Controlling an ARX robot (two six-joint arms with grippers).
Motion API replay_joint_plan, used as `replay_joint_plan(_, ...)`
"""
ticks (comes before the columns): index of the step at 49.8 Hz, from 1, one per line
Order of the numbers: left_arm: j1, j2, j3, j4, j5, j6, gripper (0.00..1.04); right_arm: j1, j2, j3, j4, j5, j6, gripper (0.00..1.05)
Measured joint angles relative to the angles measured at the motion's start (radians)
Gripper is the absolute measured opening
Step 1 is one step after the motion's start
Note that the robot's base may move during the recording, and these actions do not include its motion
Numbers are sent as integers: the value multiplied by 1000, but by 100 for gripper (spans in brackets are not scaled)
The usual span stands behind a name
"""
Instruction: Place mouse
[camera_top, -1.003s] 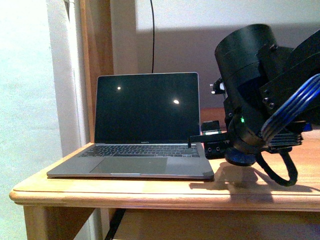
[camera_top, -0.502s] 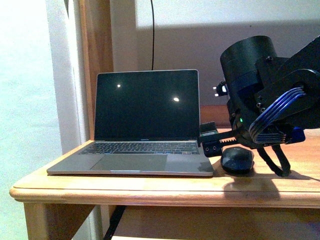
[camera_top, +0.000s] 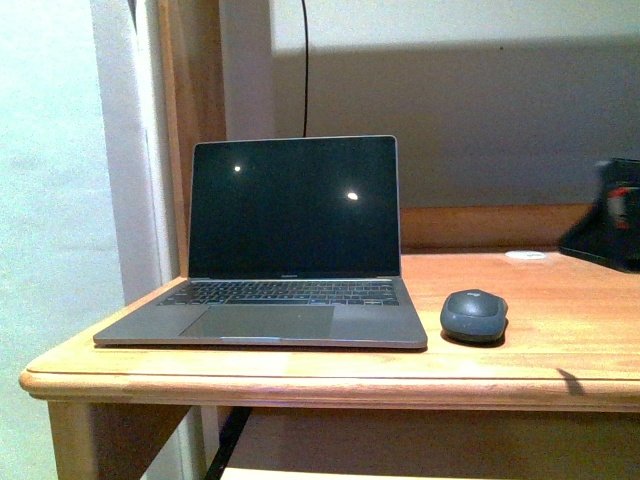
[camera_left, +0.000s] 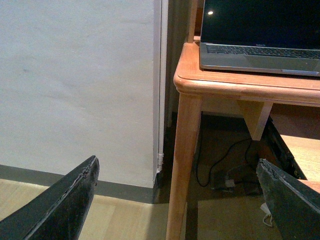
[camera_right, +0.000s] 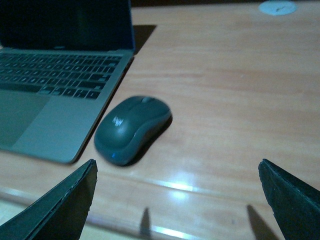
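Note:
The mouse (camera_top: 474, 315), a small dark grey dome, lies flat on the wooden table (camera_top: 300, 370) just right of the laptop's front corner. In the right wrist view the mouse (camera_right: 132, 129) shows a faint light logo. My right gripper (camera_right: 177, 200) is open and empty, drawn back from the mouse above the table's front edge, well apart from it. My left gripper (camera_left: 177, 200) is open too, low beside the table leg (camera_left: 182, 165), with nothing between its fingers (camera_left: 65, 205). Only part of the right gripper can be made out in the front view, blurred at the right edge.
An open grey laptop (camera_top: 290, 250) with a dark screen fills the table's left half. A small white disc (camera_top: 525, 255) lies at the back right. A blurred black shape (camera_top: 612, 215) sits at the right edge. Cables (camera_left: 225, 170) lie on the floor under the table.
The right arm, which hung over the mouse and hid much of the front view, has pulled away to the right edge of that view. The mouse stays on the table beside the laptop.

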Motion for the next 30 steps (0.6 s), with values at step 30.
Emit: replay_joint_plan(30,0,0,0,0,0,0,97,-633,-188,-402,-402,-907,-602,97)
